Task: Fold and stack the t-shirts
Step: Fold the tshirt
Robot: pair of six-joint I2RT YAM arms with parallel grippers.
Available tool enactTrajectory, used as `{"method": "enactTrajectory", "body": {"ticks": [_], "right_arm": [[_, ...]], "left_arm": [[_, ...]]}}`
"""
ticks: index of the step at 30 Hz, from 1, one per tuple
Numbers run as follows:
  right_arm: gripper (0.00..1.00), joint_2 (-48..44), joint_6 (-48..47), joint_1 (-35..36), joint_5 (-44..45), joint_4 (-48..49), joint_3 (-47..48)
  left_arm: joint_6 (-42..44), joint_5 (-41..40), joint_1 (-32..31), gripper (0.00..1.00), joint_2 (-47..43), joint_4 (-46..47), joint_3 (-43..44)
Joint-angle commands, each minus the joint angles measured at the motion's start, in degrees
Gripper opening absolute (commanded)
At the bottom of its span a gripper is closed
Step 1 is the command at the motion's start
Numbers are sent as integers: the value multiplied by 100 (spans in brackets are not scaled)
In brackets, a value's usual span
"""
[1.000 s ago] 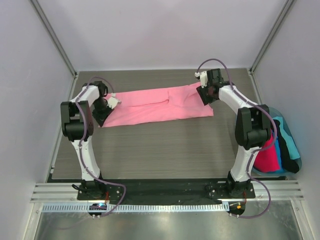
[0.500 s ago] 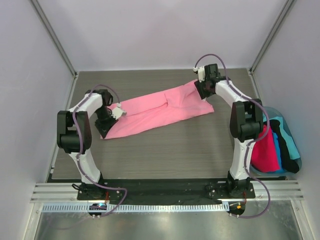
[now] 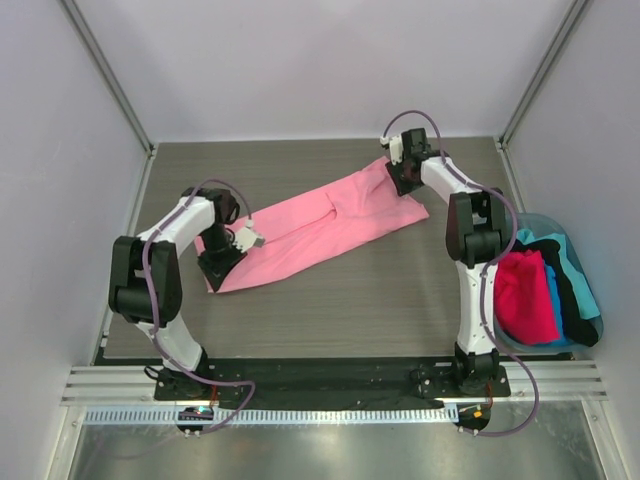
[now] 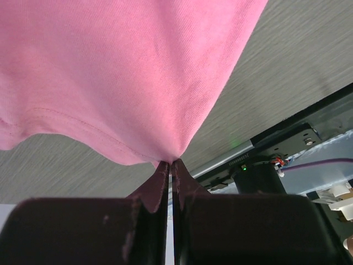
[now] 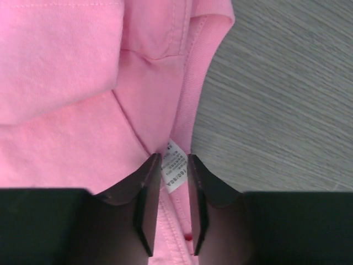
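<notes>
Left gripper (image 4: 170, 164) clamped, right gripper (image 5: 175, 165) closing on pink t-shirt (image 3: 320, 225); shirt-filled tub (image 3: 540, 224) far right.

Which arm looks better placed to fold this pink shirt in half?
Probably left: the left fingers pinch the light pink t-shirt hem with that arm bent; the right fingers are closing on the collar, arm stretched far.

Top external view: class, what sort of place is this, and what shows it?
Probably a robot lab cell: plain walls box in a table, and a left arm and right arm, bolted to a metal rail, work on a light pink t-shirt.
</notes>
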Motion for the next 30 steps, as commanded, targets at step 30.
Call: {"method": "enactTrajectory", "body": {"ticks": [30], "right_arm": [[1,2755,-229,669,-1016,657,3847]], "left_arm": [[-660,1983,-3933,0,895,-699,969]]}}
